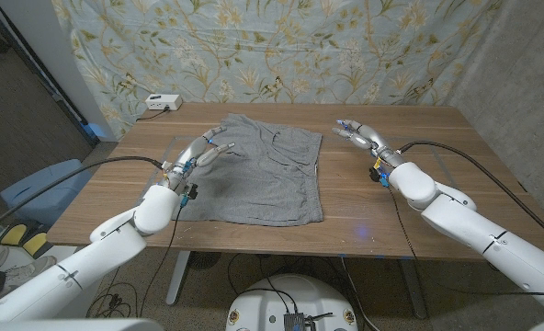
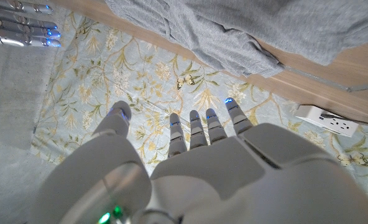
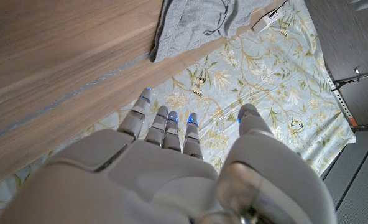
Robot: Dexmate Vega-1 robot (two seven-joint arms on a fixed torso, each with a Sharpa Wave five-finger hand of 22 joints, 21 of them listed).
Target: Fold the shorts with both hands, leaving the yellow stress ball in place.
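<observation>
Grey shorts (image 1: 263, 170) lie spread out at the middle of the wooden table (image 1: 364, 221). My left hand (image 1: 203, 152) hovers at their left edge with fingers stretched out and apart, holding nothing. My right hand (image 1: 359, 136) is a short way off the shorts' far right corner, fingers extended and empty. In the left wrist view my left hand (image 2: 202, 162) is spread in the air with the shorts (image 2: 265, 31) beyond it. The right wrist view has my right hand (image 3: 171, 162) spread, with the shorts (image 3: 196, 22) further off.
A white power strip (image 1: 159, 102) with its cable sits at the table's far left corner. A floral cloth (image 1: 281, 46) hangs behind the table. A blue chair (image 1: 33, 198) stands off to the left. Bare wood lies on both sides of the shorts.
</observation>
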